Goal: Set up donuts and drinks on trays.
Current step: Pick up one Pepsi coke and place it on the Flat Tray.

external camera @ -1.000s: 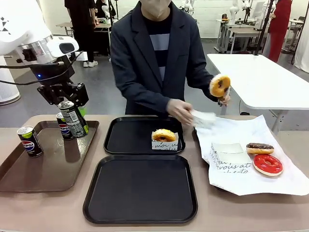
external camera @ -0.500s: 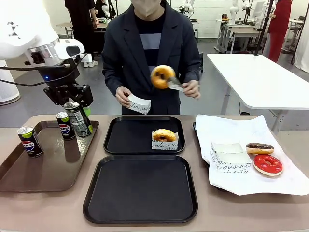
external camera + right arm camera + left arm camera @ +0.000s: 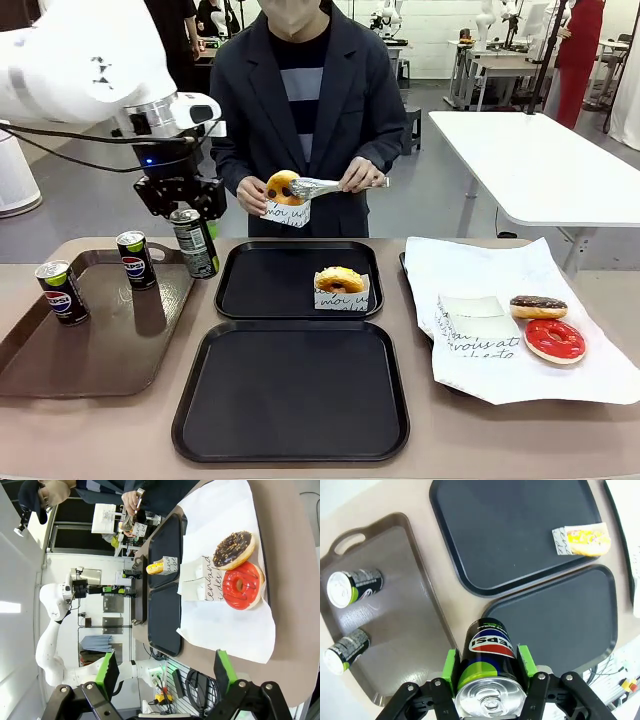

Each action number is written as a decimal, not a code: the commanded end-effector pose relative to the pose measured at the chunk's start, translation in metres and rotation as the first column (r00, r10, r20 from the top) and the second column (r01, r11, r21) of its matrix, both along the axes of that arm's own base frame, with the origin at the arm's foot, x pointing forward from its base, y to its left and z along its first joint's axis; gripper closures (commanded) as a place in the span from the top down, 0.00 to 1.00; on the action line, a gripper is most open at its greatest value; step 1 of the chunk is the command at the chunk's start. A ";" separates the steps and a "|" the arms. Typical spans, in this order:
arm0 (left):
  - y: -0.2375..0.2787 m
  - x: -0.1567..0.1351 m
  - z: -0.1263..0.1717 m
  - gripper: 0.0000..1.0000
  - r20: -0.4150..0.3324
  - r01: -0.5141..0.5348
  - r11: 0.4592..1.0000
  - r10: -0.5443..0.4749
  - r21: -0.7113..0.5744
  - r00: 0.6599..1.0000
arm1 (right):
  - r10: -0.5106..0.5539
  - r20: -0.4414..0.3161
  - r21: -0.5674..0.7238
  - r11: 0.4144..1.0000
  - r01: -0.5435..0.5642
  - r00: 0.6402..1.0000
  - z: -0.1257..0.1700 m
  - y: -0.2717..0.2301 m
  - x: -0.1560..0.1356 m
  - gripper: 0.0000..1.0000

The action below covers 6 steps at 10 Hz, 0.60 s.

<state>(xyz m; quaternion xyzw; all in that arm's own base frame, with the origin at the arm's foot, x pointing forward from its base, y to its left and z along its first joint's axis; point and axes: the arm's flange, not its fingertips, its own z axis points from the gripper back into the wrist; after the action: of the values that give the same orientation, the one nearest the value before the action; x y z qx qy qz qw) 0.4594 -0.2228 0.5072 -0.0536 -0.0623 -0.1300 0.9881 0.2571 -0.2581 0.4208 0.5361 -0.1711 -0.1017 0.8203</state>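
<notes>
Table: tan, with a person standing at its far side.
Brown tray: at the robot's left, with handle cut-outs; two cans stand on it.
Near tray: black, with a raised rim and nothing on it.
Far tray: matching black, just behind the near tray; it carries one donut.
Paper sheet: white, at the robot's right, with "vous at" in black script on the empty sleeves lying on it.
Left gripper: clamped on the held can, a green pad on each side just under the silver top.
Right gripper: jaws spread wide with nothing between them, looking over the paper sheet.
Held can label: "PEPSI" on the red, white and blue globe, with a green band above it. The can is slightly tilted over the table strip between the brown tray and the far tray.
Tray cans: the left can reads "PEPSI" and has a green stripe. The right can shows the logo.
Loose donuts: the chocolate donut and the red donut lie just beside each other on the paper sheet.
Sleeved donut: golden, on the far tray; the sleeve script seems to read "moi u…", too small to be sure.
Person's donut: gripped by silver tongs at the mouth of a white sleeve.
</notes>
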 end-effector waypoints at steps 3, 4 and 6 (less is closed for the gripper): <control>-0.046 0.039 -0.018 0.57 0.018 -0.026 1.000 0.026 0.015 0.999 | 0.001 0.022 0.009 1.000 -0.001 1.000 0.001 -0.001 0.000 1.00; -0.053 0.048 -0.029 0.57 0.001 -0.028 1.000 0.028 0.014 1.000 | 0.001 0.022 0.009 1.000 -0.001 1.000 0.001 -0.001 0.000 1.00; -0.028 0.032 -0.018 0.57 -0.020 -0.016 0.999 0.016 0.035 1.000 | 0.001 0.022 0.009 1.000 -0.001 1.000 0.001 -0.001 0.000 1.00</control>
<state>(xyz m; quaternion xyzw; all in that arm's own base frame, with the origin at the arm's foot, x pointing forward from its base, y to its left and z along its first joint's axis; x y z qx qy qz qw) 0.5027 -0.2668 0.4673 -0.0515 -0.0471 -0.1271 0.9894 0.2570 -0.2581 0.4208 0.5360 -0.1711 -0.1018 0.8204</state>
